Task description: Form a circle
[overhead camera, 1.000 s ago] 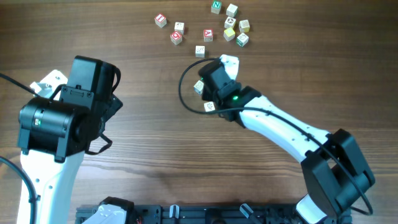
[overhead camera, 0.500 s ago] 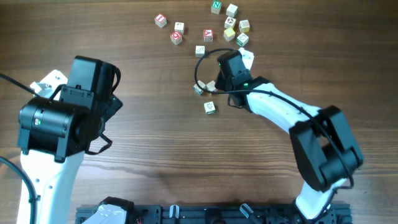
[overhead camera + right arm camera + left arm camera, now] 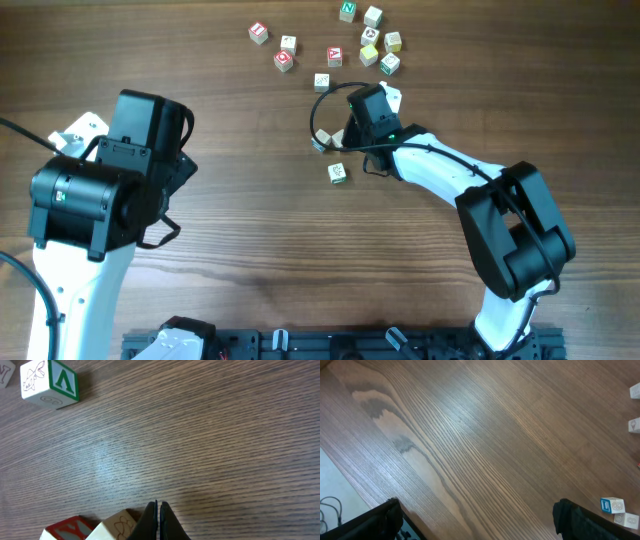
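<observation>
No ring of cubes shows. Two pale letter cubes (image 3: 322, 142) sit together mid-table, and a third with green markings (image 3: 338, 172) lies a little nearer the front. My right gripper (image 3: 346, 132) is beside the pair. In the right wrist view it (image 3: 159, 506) is shut and empty, its fingers against a pale cube with a line drawing (image 3: 117, 527). That cube adjoins a red-lettered one (image 3: 65, 531), and the green V cube (image 3: 50, 381) lies farther off. My left gripper (image 3: 480, 517) is open over bare wood.
Several loose letter cubes (image 3: 335, 55) are scattered at the table's far edge. The left arm (image 3: 100, 185) stands at the left. Several cubes (image 3: 618, 511) show at the right edge of the left wrist view. A black cable loops by the right wrist (image 3: 318, 112).
The right gripper has closed fully and moved lower. The left arm has not moved.
</observation>
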Robot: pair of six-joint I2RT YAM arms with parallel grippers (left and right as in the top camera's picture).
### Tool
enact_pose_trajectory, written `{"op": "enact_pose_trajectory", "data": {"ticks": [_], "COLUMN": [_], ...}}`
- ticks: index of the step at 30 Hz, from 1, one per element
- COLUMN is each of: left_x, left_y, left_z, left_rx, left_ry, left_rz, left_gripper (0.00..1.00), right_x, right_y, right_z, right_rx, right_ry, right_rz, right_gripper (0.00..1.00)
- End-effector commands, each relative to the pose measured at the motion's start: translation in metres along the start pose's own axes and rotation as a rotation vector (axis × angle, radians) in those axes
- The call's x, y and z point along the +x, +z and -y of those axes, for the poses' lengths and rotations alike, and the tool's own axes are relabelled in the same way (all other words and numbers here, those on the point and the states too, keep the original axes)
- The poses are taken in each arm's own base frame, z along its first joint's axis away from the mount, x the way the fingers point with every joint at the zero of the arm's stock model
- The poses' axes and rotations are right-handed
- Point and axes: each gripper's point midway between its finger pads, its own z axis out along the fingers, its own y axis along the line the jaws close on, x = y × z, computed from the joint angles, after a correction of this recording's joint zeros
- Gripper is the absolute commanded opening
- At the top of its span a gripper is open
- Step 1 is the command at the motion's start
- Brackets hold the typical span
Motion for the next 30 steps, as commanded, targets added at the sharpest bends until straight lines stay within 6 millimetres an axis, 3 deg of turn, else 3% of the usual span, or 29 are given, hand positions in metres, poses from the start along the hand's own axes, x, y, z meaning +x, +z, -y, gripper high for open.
{"op": "enact_pose_trajectory", "data": {"ticks": [1,30], "left_x": [-0.002,-0.002], "left_y": [-0.001,-0.001], "left_z": [-0.003,-0.003], "left_rx": [0.0,0.0], "left_ry": [-0.009,-0.009], "left_rz": [0.007,0.007], "left_gripper": [1.0,1.0], "right_x": [-0.002,0.012], "right_y": [0.001,0.0], "right_z": [-0.006,-0.013], "right_rx": [-0.026,-0.059], "right_ry": [0.008,-0.006], "right_rz": [-0.009,-0.07], "right_gripper": [0.05,0.05]}}
